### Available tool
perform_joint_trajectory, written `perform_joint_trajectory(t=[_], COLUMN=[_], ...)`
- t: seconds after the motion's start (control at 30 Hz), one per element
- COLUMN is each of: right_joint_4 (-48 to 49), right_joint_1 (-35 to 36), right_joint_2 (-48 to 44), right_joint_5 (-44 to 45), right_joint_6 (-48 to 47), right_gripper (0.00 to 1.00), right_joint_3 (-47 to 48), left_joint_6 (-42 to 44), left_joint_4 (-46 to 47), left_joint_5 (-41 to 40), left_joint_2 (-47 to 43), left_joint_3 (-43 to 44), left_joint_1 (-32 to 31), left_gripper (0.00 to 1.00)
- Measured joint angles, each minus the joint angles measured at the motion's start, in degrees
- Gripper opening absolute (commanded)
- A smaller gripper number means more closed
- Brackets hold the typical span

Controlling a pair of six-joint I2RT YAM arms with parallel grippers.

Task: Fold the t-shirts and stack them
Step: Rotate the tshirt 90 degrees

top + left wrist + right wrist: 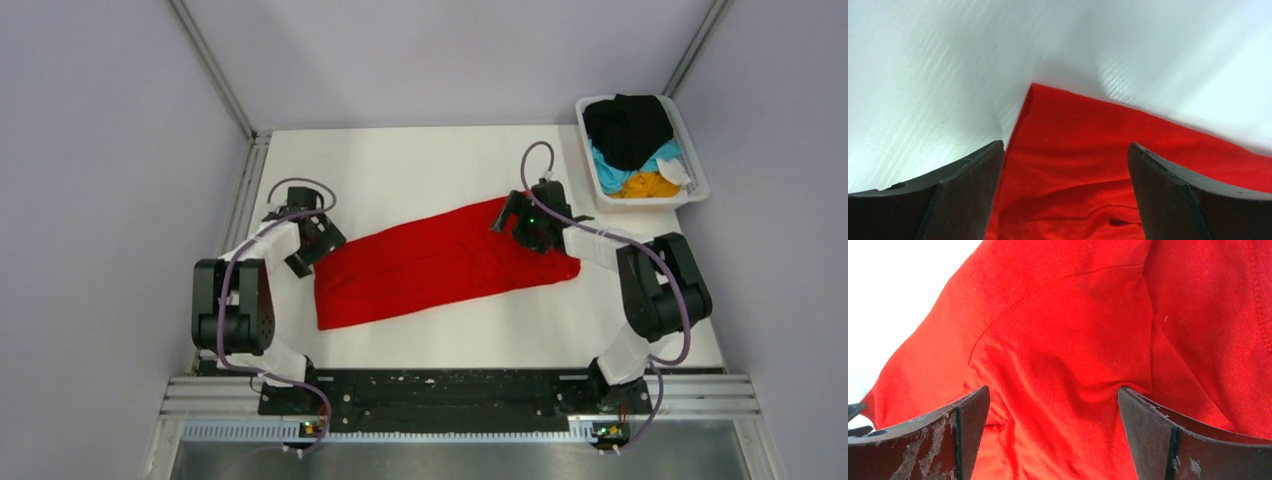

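A bright red t-shirt [440, 262] lies folded lengthwise as a long band across the middle of the white table [400, 160]. My left gripper [312, 250] is open over the band's left end; the left wrist view shows the cloth's corner [1068, 150] between its spread fingers [968, 190]. My right gripper [522, 222] is open above the band's right end; the right wrist view shows wrinkled red cloth with a sleeve seam [1063, 355] between its fingers [1153, 435]. Black [628, 128], light blue [610, 168] and orange-yellow [648, 184] shirts lie in the basket.
A white plastic basket [700, 178] stands at the table's far right corner. Grey walls close in the table on three sides. The black mounting rail [440, 392] with the arm bases runs along the near edge.
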Motion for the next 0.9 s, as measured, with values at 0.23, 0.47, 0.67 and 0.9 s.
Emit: perform_joint_trajectory(t=[0.23, 0.47, 0.67, 0.9], right_joint_4=[-4.7, -8.5, -9.3, -11.1], right_joint_1=[-3.5, -3.9, -3.9, -3.9], right_joint_2=[8.6, 13.8, 13.9, 15.5], right_joint_5=[-0.3, -0.4, -0.4, -0.9], right_joint_6=[-3.8, -10.5, -13.4, -15.8], right_gripper=[0.99, 0.98, 0.99, 0.99], right_joint_3=[11.8, 19.7, 20.1, 22.6], left_joint_6=[3.3, 7.1, 9.5, 8.8], left_joint_4=[1.4, 3.0, 6.4, 7.8], left_joint_5=[10.6, 15.1, 15.7, 13.9], left_joint_2=[-3.9, -9.5, -5.8, 2.8], left_joint_3=[-0.1, 1.2, 5.8, 1.3], left_joint_1=[-0.7, -7.8, -16.7, -17.7], left_gripper=[0.99, 0.99, 0.99, 0.99])
